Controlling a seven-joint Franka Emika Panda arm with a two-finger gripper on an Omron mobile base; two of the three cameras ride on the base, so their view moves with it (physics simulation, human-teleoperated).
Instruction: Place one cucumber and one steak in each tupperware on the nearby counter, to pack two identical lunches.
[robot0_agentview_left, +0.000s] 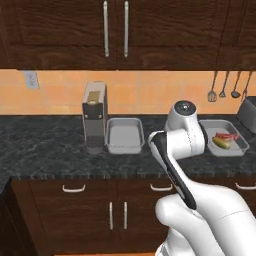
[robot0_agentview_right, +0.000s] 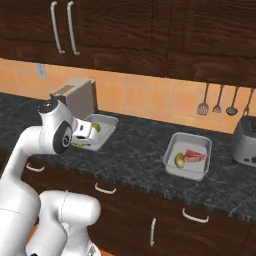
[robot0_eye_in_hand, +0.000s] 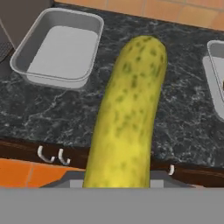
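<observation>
At the left of the dark speckled surface (robot0_agentview_left: 45, 145) stands a tall grey appliance (robot0_agentview_left: 94, 117), and just beside it lies the empty tupperware (robot0_agentview_left: 124, 135), a shallow grey tray with rounded corners. The tool (robot0_agentview_right: 86, 135) hangs above and in front of that tray, pinching a cucumber (robot0_eye_in_hand: 127, 118) around its middle, so the yellow-green, speckled body juts out along the hand view toward the surface. It looks stiff and light with a smooth, probably slippery skin; this hold near its middle would likely swing less than an end grip, and firm pressure should do no harm. Further right, the second tupperware (robot0_agentview_left: 240, 141) already holds another cucumber (robot0_agentview_left: 221, 143) and a red steak (robot0_agentview_left: 227, 135), touching or nearly so. The steak reads as flat and limp, best taken across its short width. Beyond, an orange tiled backsplash (robot0_agentview_left: 145, 95) runs under dark wooden cabinets (robot0_agentview_left: 150, 30), utensils (robot0_agentview_left: 229, 86) hang at the right, and a silver toaster (robot0_agentview_right: 245, 142) sits at the far end.
</observation>
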